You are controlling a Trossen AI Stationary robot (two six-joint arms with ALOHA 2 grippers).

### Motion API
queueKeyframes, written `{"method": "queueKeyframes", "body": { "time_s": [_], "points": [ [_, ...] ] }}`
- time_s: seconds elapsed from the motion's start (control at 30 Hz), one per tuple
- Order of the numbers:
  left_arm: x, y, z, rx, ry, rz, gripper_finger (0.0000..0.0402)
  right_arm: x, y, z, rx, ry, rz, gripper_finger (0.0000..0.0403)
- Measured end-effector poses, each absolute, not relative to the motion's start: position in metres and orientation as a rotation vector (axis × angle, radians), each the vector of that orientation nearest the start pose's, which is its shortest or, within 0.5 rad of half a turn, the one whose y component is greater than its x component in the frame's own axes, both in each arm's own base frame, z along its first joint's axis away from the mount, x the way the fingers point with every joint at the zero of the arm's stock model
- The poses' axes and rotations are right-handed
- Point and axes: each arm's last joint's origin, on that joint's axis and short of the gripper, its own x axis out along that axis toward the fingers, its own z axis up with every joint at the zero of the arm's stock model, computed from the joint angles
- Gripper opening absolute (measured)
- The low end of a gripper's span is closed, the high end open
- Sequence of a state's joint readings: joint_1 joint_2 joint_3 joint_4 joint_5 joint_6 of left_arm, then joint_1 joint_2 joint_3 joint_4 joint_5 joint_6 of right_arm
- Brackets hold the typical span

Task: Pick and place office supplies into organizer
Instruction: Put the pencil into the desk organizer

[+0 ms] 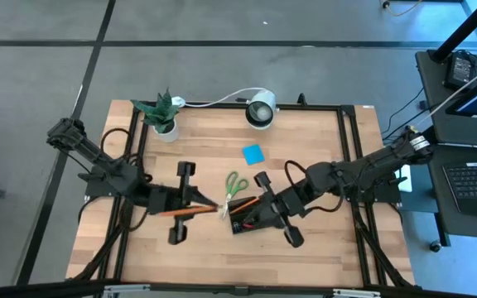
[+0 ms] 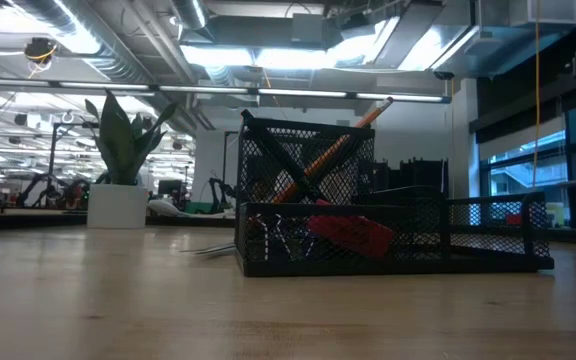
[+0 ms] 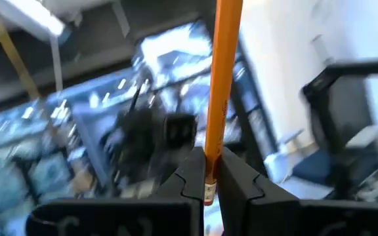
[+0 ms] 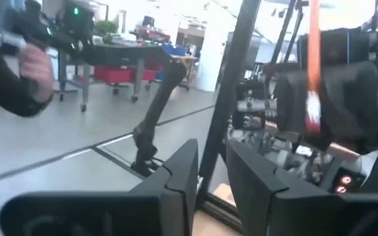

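The organizer (image 1: 249, 217) is a black mesh tray sitting low-center in the overhead frame, on the wooden counter (image 1: 321, 157). In the low view it fills the middle of the frame, with a tall section on its left holding an orange pencil leaning diagonally, and a red piece (image 2: 353, 235) lying in the lower part.

Both arms meet right at it. The left end effector (image 1: 214, 209) comes in from the left side of the overhead frame and is clamped tight on an orange pencil (image 3: 222, 92); in its wrist view the pencil sticks straight up out of the pinched fingers (image 3: 190, 180). From overhead that pencil lies roughly level, its far end pointing at the organizer's left edge.

The right end effector (image 1: 259, 217) reaches in from the right, hovering over the organizer. Its fingers (image 4: 179, 177) stand partway apart with a clear gap, and I can't see anything between them.

Smaller stuff: potted plant (image 1: 162, 114) upper left of the counter, white round lamp (image 1: 261, 110) top center. Green-handled scissors (image 1: 235, 184) lie just above the organizer, and the blue sticky-note pad (image 1: 252, 153) sits a bit above those.

A person's sleeve and hand (image 4: 35, 65) show at the upper left of the right wrist view.
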State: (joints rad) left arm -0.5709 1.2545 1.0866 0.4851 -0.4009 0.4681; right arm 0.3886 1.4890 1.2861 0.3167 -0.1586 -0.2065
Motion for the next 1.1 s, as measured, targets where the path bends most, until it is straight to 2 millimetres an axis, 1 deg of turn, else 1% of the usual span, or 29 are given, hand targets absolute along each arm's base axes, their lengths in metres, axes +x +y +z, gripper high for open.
{"method": "queueKeyframes", "body": {
  "time_s": [0.13,0.3,0.47,0.63,0.73,0.97,1.1],
  "points": [
    [0.239,-0.143,0.407,0.369,-0.402,-0.195,0.0013,0.325,0.138,0.388,-0.24,-0.264,0.515,0.0084],
    [0.242,-0.144,0.41,0.405,-0.502,-0.279,0.0013,0.331,0.139,0.386,-0.242,-0.329,0.5,0.0084],
    [0.255,-0.144,0.403,0.433,-0.513,-0.261,0.0013,0.337,0.138,0.385,-0.225,-0.352,0.44,0.0084],
    [0.269,-0.145,0.393,0.432,-0.511,-0.242,0.0013,0.336,0.138,0.386,-0.22,-0.366,0.432,0.0091],
    [0.274,-0.144,0.391,0.44,-0.529,-0.243,0.0013,0.337,0.138,0.385,-0.22,-0.362,0.432,0.0111],
    [0.272,-0.143,0.394,0.435,-0.546,-0.241,0.0013,0.337,0.137,0.386,-0.164,-0.347,0.38,0.0187],
    [0.271,-0.143,0.394,0.433,-0.55,-0.238,0.0013,0.337,0.137,0.386,-0.162,-0.346,0.38,0.0216]
  ]
}}
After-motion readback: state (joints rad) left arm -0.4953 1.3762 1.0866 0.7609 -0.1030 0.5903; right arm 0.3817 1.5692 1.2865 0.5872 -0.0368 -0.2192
